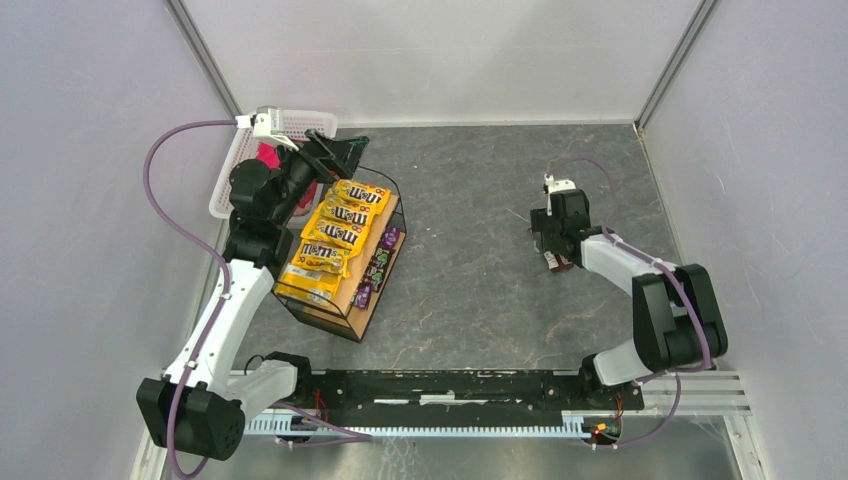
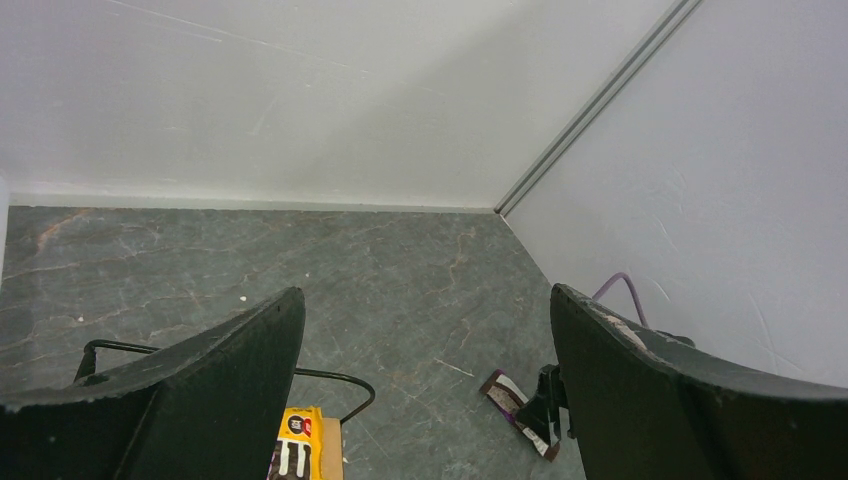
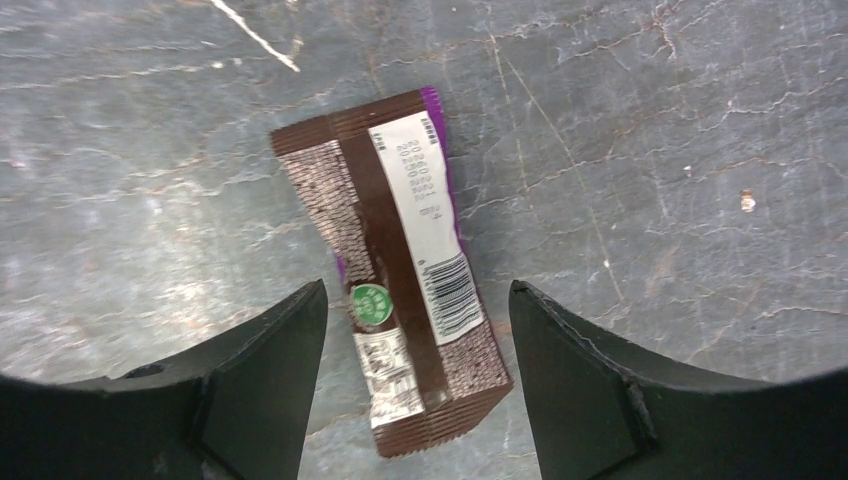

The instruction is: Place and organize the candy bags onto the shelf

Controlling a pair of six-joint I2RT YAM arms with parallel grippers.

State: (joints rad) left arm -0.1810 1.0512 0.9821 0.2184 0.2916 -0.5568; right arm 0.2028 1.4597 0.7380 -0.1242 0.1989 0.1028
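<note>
Shelf left of centre, mostly stocked: yellow bags on top tier, purple packets lower. One brown-purple packet on table, right of centre, not yet shelved. My right gripper spread astride it, not gripping. My left gripper spread, empty, over shelf.

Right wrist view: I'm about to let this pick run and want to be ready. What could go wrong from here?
The brown packet lies flat and skewed between the fingers of the open right gripper, so closing may crumple it or slide over it. The left gripper hangs over the shelf, so the arms might collide at delivery.
</note>
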